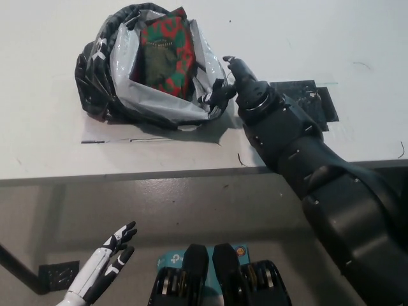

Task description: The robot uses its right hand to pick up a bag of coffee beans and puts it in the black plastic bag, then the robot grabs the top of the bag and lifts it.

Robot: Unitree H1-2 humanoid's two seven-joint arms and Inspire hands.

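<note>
Right robot hand point(239, 80) is open against the rim of the black bag point(95, 70), which lies at its 9 o'clock on the bench point(306, 38) w/ coffee bag point(167, 54) inside, long axis 12–6; left robot hand point(109, 255) idles open below.

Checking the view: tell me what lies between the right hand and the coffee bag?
In the head view, only the plastic bag's grey-lined right wall separates the right hand from the coffee bag.
</note>
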